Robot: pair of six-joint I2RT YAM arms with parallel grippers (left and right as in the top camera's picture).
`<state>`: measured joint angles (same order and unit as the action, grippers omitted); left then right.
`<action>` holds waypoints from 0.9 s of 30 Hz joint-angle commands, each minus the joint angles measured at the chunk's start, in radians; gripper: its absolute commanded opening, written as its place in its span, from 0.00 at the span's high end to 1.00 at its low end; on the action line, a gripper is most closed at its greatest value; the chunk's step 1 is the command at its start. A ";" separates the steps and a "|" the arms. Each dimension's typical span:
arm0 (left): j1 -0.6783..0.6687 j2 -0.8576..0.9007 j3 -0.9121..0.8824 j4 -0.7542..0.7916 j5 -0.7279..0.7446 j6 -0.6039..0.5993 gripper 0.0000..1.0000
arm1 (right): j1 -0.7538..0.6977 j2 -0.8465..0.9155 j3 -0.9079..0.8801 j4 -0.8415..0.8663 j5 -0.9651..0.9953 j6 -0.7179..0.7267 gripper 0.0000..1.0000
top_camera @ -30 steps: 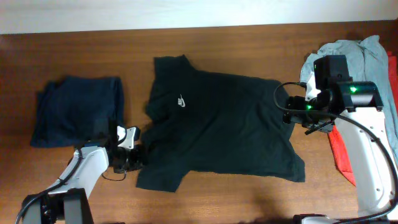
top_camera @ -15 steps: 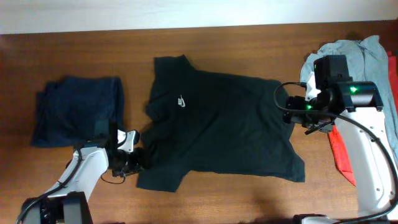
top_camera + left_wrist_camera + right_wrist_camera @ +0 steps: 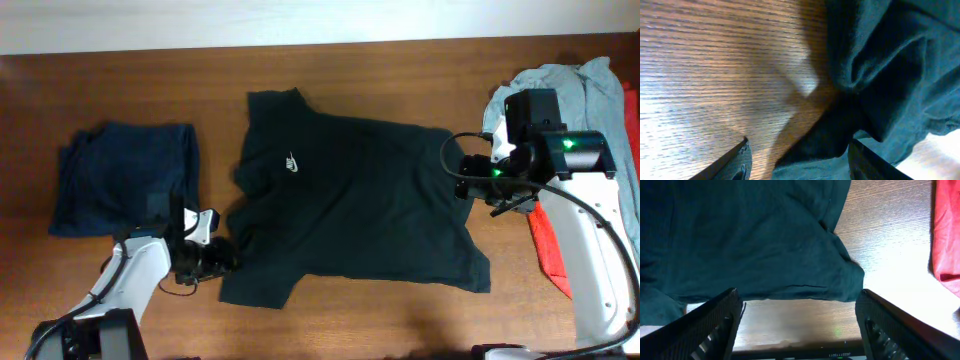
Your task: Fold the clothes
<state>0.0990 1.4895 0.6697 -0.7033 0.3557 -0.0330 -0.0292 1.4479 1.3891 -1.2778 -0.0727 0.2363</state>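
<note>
The black T-shirt (image 3: 350, 200) lies spread face-up across the middle of the wooden desk (image 3: 400, 310), neck toward the left arm and hem toward the right, with its small white logo (image 3: 291, 161) showing on the chest. One sleeve points to the far edge and the other to the near edge. It looks like thin knit cotton: light, limp and matte, likely to drape and bunch rather than hold a crease, and to drag a little on the grained wood rather than slide freely. Soft ripples run along the hem, and the cloth puckers by the near sleeve. The best holds, I judge, are the doubled edges (sleeve cuff, shoulder seam, hem corner), pinched low against the desk so the fabric lifts without stretching. The left end effector (image 3: 799, 154) sits low just beside the near sleeve, its fingers apart with nothing clamped, a rumpled fold of cloth just ahead of it. The right end effector (image 3: 797, 330) hovers over the hem corner, spread wide and empty. A folded dark navy garment (image 3: 125, 178) lies well to the left, while a grey shirt (image 3: 595, 80) and a red shirt (image 3: 543, 250) are heaped at the right edge
</note>
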 commanded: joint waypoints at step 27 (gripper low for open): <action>-0.090 0.003 -0.005 0.068 -0.064 0.161 0.43 | 0.003 0.001 -0.001 0.007 -0.002 0.004 0.26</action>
<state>0.0528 1.4849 0.6697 -0.6407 0.3336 0.0895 -0.0292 1.4479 1.3891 -1.2739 -0.0727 0.2363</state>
